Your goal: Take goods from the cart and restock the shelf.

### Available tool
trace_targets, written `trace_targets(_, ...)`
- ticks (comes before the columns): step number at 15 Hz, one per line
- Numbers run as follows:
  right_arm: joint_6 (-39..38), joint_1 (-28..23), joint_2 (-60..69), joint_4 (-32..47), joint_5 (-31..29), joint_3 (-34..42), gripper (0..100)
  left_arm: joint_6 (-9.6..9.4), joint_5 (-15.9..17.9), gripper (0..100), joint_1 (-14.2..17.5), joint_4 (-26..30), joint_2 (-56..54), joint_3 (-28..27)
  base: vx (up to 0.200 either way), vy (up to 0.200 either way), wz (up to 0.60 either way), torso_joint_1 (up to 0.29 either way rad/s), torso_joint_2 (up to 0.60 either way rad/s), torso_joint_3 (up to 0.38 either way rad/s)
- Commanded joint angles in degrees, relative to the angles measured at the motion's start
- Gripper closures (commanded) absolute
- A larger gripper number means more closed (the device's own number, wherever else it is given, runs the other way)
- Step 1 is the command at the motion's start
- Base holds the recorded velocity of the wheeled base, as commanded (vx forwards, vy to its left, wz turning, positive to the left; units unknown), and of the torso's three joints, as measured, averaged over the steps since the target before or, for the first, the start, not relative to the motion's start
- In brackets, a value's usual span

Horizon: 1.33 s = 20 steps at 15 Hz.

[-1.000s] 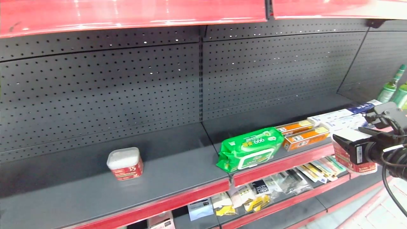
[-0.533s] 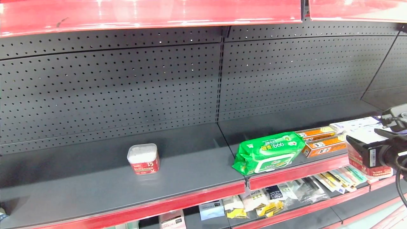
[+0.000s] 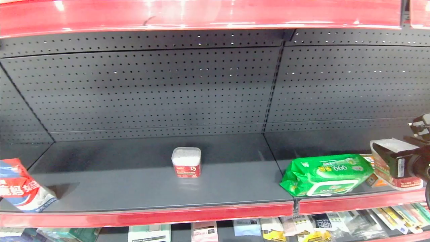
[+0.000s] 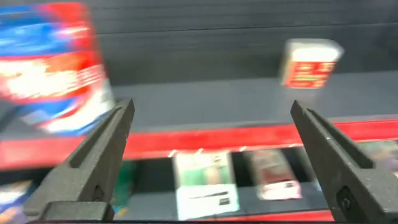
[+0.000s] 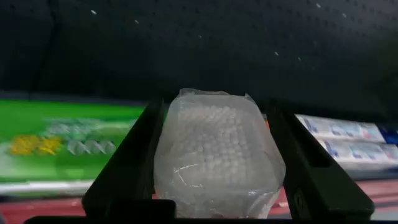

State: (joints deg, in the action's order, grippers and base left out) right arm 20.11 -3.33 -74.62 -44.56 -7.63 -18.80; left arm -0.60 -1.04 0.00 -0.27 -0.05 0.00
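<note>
The right claw (image 3: 395,164) is gripping a clear tub (image 3: 386,145) packed with small white pieces, holding it off the front edge of the shelf (image 3: 134,181) at the 3 o'clock side of the head view, so this item is judged to be picked but not yet placed. A matching tub (image 3: 186,162) is already standing upright near the middle of the shelf, with bare board all round it, which suggests restocking is only just getting going and most of the bay is waiting to be filled. The left claw (image 4: 211,143) is hanging released and empty before the shelf front. At 4 o'clock from the matching tub a green wipes pack (image 3: 327,173) is lying flat; at 8 o'clock a red, white and blue bag (image 3: 20,188) is leaning. Both tubs are carrying red label bands with white print, the pack white lettering, too small to be worth trusting.
</note>
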Motion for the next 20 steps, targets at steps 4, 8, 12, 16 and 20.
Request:
trace_targets(4, -0.43, -6.16, 7.73, 0.00, 0.60, 0.69, 100, -0.02, -0.02, 0, 0.00, 0.00, 0.05, 0.00, 0.000, 0.000, 0.00, 0.000, 0.00, 0.000)
trace_targets(8, -2.54, -7.31, 17.14, 0.17, 0.25, 3.24, 100, -0.02, -0.02, 0, 0.00, 0.00, 0.05, 0.00, 0.000, 0.000, 0.00, 0.000, 0.00, 0.000)
trace_targets(12, -3.42, -10.56, 24.78, 3.42, 0.51, 8.60, 100, -0.02, -0.02, 0, 0.00, 0.00, 0.05, 0.00, 0.000, 0.000, 0.00, 0.000, 0.00, 0.000)
trace_targets(16, -4.73, -12.93, 28.56, 3.51, -4.06, 11.15, 100, -0.02, -0.02, 0, 0.00, 0.00, 0.14, -0.09, 0.000, 0.000, 0.00, 0.000, 0.00, 0.000)
trace_targets(20, -10.71, -11.35, 32.87, 3.60, -2.83, 12.38, 100, -0.11, 0.07, 0, -0.09, 0.00, 0.49, -0.09, 0.000, 0.000, 0.00, 0.000, 0.00, 0.000)
